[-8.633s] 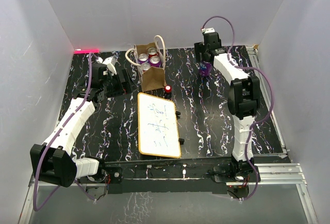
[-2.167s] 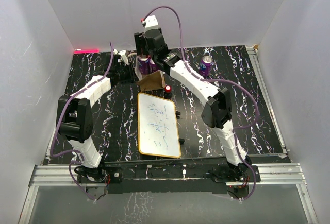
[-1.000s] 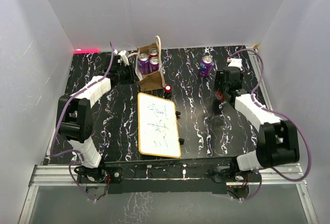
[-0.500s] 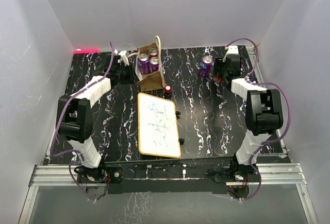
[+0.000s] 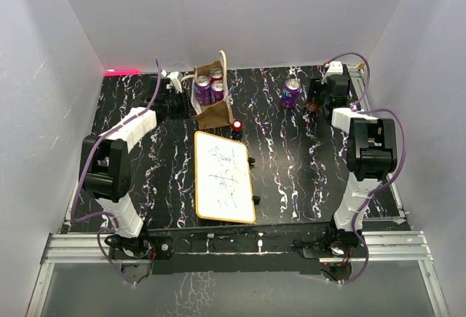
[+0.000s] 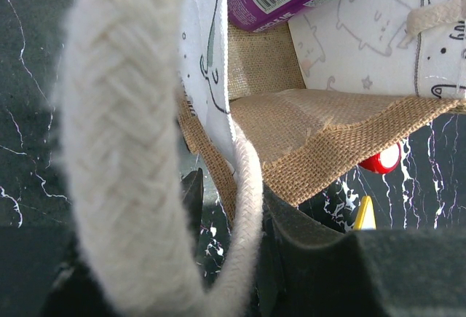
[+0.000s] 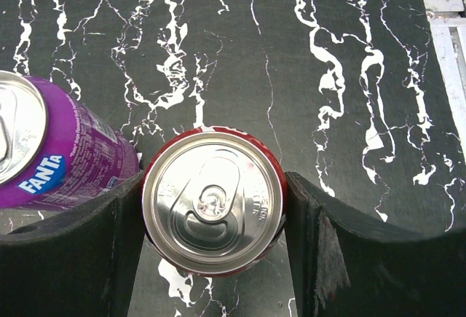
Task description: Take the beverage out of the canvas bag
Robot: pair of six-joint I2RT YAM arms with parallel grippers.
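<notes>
Right gripper (image 7: 212, 211) clenched on red aluminium can (image 7: 212, 202) — purple Fanta can (image 7: 51, 149) crowds one finger, so opening wide could knock it over.

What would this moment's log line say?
left claw: holds cream rope handle of tan canvas bag | right claw: grips red metal can beside purple Fanta can

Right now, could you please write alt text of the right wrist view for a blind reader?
A red can, seen from above, is clamped between the black fingers of the right gripper. A purple Fanta can stands beside it at the picture's left edge, on a black white-veined table.
</notes>
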